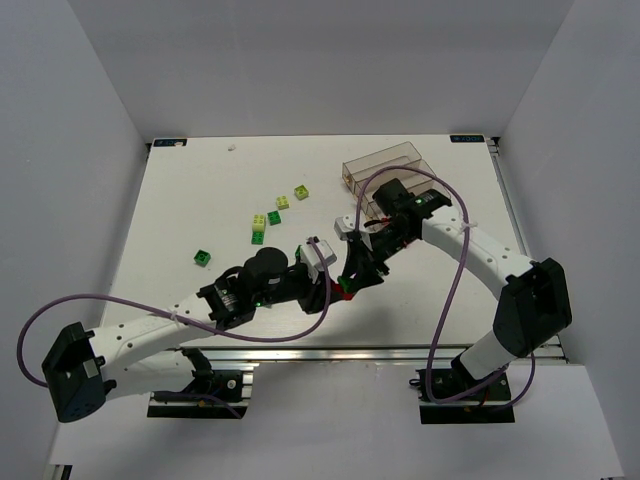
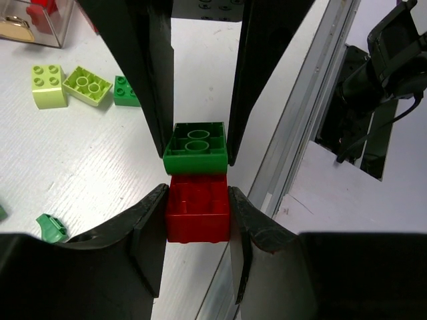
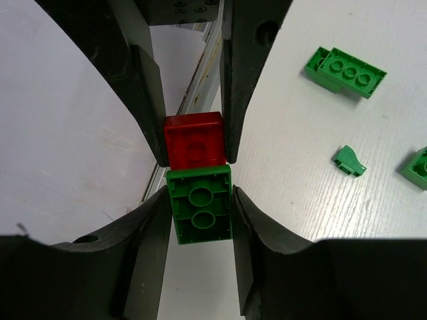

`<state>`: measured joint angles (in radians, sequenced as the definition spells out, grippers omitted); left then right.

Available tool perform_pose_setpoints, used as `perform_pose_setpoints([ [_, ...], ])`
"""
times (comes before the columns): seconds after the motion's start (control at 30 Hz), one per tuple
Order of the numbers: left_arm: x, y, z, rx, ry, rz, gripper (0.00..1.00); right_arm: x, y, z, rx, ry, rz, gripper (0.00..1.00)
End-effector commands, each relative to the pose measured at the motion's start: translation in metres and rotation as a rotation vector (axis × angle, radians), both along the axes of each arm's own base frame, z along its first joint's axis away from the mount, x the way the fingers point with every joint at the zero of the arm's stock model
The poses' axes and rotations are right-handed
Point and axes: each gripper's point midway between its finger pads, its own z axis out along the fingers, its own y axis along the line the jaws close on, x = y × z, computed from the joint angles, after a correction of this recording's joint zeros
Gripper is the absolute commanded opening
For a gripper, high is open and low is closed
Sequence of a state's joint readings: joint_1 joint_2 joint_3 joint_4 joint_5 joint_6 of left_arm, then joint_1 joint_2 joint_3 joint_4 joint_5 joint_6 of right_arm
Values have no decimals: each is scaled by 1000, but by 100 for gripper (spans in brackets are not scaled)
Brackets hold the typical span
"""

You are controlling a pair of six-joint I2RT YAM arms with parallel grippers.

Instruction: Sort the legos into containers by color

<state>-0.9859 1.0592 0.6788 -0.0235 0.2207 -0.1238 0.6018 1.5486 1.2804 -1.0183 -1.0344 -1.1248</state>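
Nearest the arm bases, by the near edge of the white table (image 1: 190, 200), the two grippers meet nose to nose. The left gripper (image 2: 197, 223) is clenched on a red square plastic brick (image 2: 197, 212), its curved black fingers (image 2: 150, 220) pressed against both side faces. The right gripper (image 3: 200, 217) is clamped on a dark green plastic brick (image 3: 200, 212), which shows two round hollows to the wrist cameras. The red brick and the green one sit joined face to face, held between the two grippers.

Farther out on the table lie loose legos. A single dark green studded brick (image 1: 203, 257) lies to the left, and a scatter of pale yellow-green bricks (image 1: 260, 218) runs toward the far right.

Farthest, at the far right, stand the clear plastic rectangular containers (image 1: 385, 160). Small blue tags (image 1: 467, 138) at the table's far corners are too small to read.
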Motion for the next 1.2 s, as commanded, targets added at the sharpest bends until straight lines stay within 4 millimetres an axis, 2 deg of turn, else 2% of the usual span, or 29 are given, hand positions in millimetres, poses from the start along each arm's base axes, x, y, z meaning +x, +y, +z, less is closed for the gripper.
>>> perform_pose_setpoints([
  [0.0, -2, 6, 1, -6, -10, 17, 0, 19, -3, 20, 38, -30, -58, 0],
  [0.23, -2, 14, -4, -15, -3, 47, 0, 56, -19, 32, 61, -35, -174, 0],
  [0.37, 1, 15, -3, -29, 11, 85, 0, 97, -33, 33, 34, -64, -324, 0],
  [0.4, 2, 15, -2, -35, 24, 102, 0, 124, -30, 42, 79, -167, -383, 0],
  [0.43, 6, 13, 7, -69, 15, 117, 0, 137, -32, 44, 64, -121, -495, 0],
  [0.47, 11, 14, 9, -77, 17, 152, 0, 166, -45, 41, 27, -185, -646, 0],
  [0.5, 14, 13, 11, -94, 44, 182, 0, 176, -52, 35, 28, -207, -740, 0],
  [0.53, 16, 11, 17, -112, 49, 199, 0, 204, -52, 54, 106, -288, -851, 0],
  [0.57, 19, 11, 18, -122, 63, 216, 0, 225, -66, 54, 93, -353, -977, 0],
  [0.6, 24, 12, 21, -146, 102, 279, 0, 232, -71, 46, 93, -369, -1032, 0],
  [0.63, 32, 12, 23, -155, 117, 331, 0, 249, -73, 61, 155, -415, -1099, 0],
  [0.67, 36, 13, 24, -171, 147, 372, 0, 264, -82, 51, 127, -425, -1186, 0],
  [0.77, 42, 7, 27, -204, 191, 417, 0, 296, -98, 49, 113, -410, -1374, 0],
  [0.83, 47, 4, 27, -221, 217, 446, 0, 320, -106, 41, 96, -390, -1450, 0],
  [0.87, 49, 2, 30, -238, 234, 460, 0, 329, -105, 29, 90, -359, -1466, 0],
  [0.9, 52, 2, 30, -244, 238, 477, 0, 335, -105, 26, 89, -352, -1477, 0],
  [0.93, 53, 0, 32, -254, 240, 479, 0, 346, -107, 35, 103, -361, -1503, 0],
  [0.97, 54, -2, 31, -258, 249, 484, 0, 353, -106, 15, 61, -329, -1510, 0],
  [1.0, 56, -3, 32, -266, 250, 490, 0, 362, -104, 24, 76, -333, -1514, 0],
  [1.07, 57, -3, 32, -274, 261, 500, 0, 370, -103, 8, 47, -310, -1520, 0],
  [1.13, 57, -2, 33, -281, 268, 512, 0, 376, -101, 9, 52, -316, -1517, 0],
  [1.17, 57, -1, 35, -293, 272, 518, 0, 379, -101, 3, 42, -314, -1517, 0],
])
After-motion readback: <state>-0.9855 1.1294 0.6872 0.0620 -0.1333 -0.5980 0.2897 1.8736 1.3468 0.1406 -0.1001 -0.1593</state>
